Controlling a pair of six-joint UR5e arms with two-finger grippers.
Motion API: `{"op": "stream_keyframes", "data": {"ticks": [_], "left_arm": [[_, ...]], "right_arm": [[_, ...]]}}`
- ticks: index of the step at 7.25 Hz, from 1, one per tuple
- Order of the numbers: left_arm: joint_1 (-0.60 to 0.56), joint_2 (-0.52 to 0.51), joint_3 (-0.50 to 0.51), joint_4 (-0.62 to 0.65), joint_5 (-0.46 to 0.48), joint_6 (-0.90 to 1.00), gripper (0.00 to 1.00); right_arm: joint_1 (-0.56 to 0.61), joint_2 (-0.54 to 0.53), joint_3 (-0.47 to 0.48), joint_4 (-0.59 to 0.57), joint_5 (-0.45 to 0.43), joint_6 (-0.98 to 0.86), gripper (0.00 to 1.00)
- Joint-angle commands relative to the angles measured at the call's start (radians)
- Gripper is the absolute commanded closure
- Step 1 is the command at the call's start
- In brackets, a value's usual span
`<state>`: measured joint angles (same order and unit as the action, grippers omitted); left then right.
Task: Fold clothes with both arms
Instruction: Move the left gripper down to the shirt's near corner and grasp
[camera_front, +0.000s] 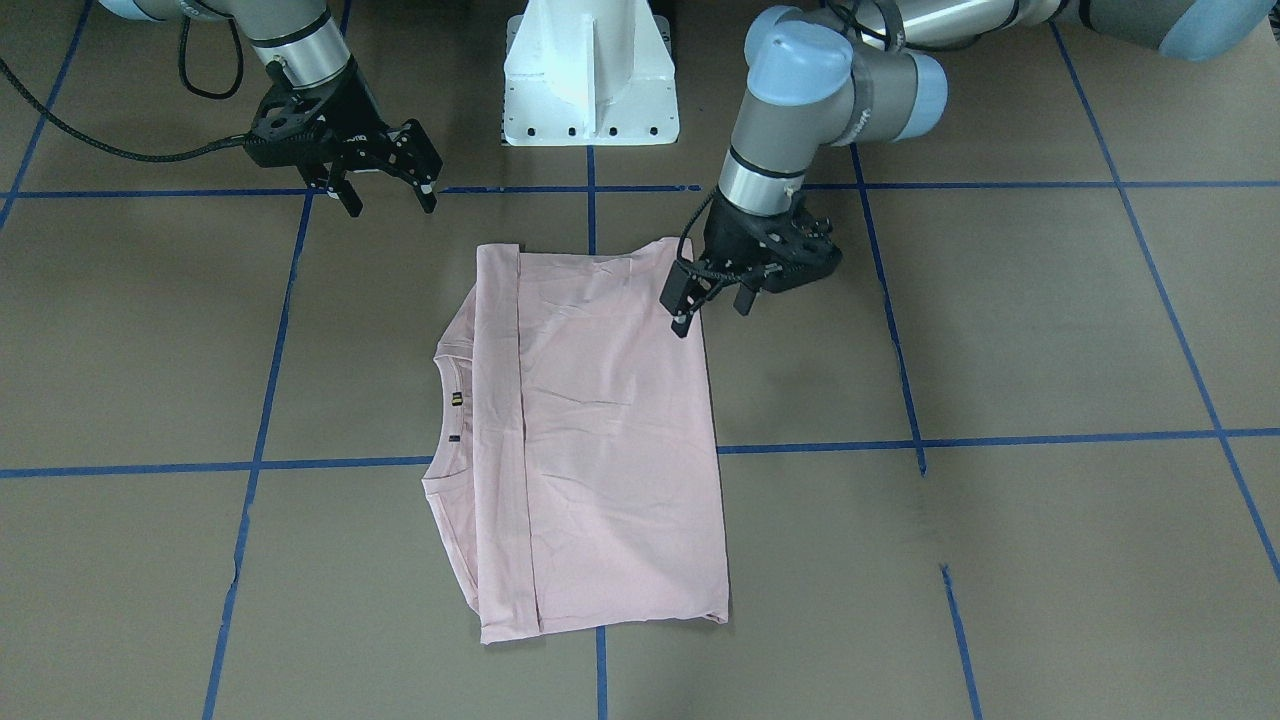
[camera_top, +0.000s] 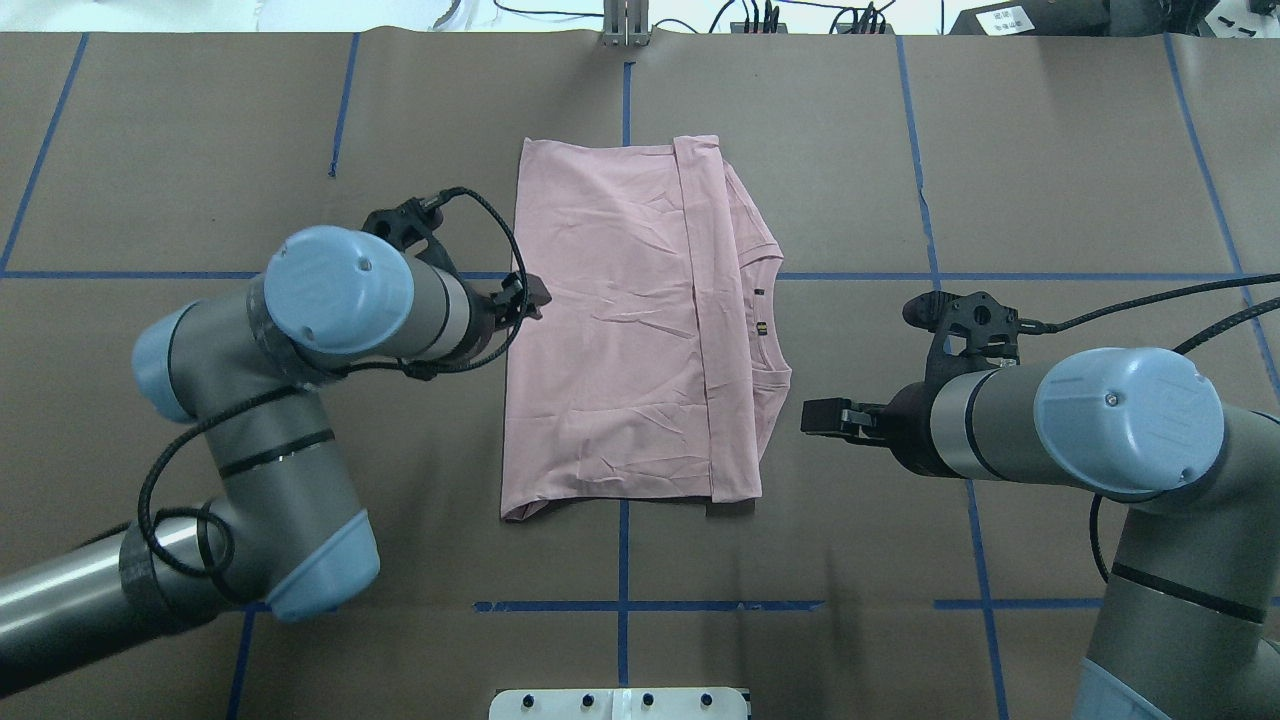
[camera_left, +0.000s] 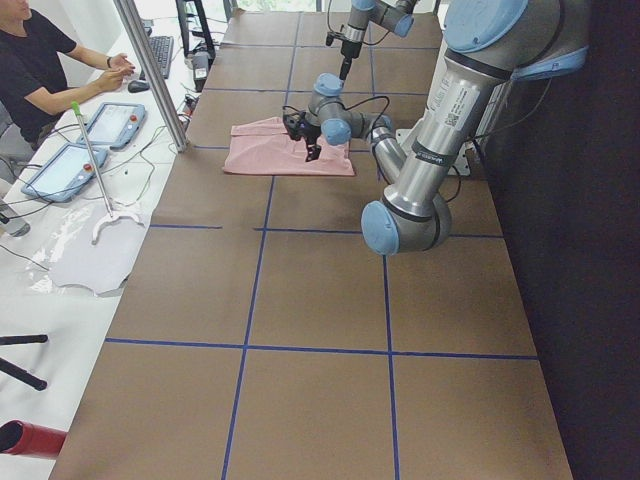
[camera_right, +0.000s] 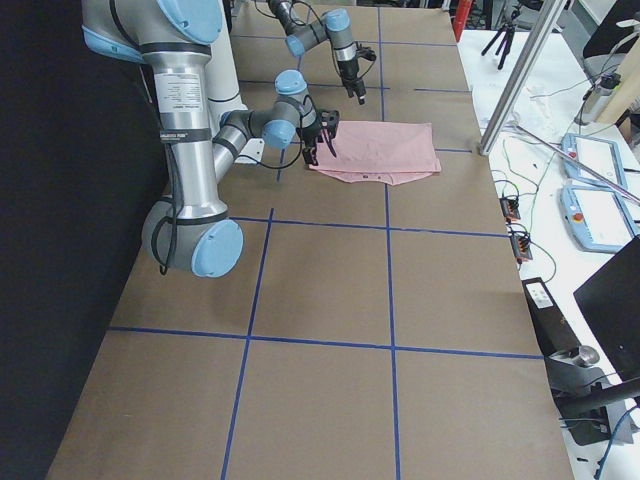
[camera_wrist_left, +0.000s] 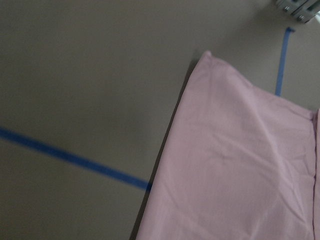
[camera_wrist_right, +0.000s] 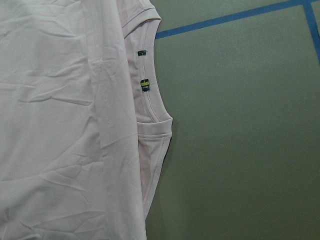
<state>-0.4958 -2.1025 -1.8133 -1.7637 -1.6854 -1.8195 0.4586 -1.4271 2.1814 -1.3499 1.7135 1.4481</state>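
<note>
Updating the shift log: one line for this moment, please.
shirt: partly folded, lying flat | left claw: open, at shirt edge | right claw: open, clear of shirt

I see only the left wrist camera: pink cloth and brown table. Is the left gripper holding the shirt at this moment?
Observer: No. The front view shows the left gripper open at the T-shirt edge, with nothing between its fingers.
Operator: And where is the right gripper?
Observer: The right gripper is also open, off the cloth, on the side where the collar lies.
</note>
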Motion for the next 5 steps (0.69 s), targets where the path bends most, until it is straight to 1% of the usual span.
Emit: {"op": "stream_keyframes", "data": {"ticks": [1, 2, 3, 5], "left_arm": [[0.168, 0.021, -0.038, 0.086, 0.082, -0.199, 0.0], [0.204, 0.027, -0.023, 0.089, 0.088, -0.239, 0.0], [0.204, 0.027, 0.001, 0.089, 0.093, -0.241, 0.0], [0.215, 0.03, 0.002, 0.098, 0.096, -0.242, 0.0]], "right_arm": [[0.0, 0.0, -0.002, 0.0, 0.0, 0.002, 0.0], [0.0, 0.0, -0.003, 0.001, 0.0, 0.002, 0.0], [0.0, 0.0, -0.003, 0.0, 0.0, 0.002, 0.0], [0.003, -0.001, -0.002, 0.0, 0.0, 0.002, 0.0]]}}
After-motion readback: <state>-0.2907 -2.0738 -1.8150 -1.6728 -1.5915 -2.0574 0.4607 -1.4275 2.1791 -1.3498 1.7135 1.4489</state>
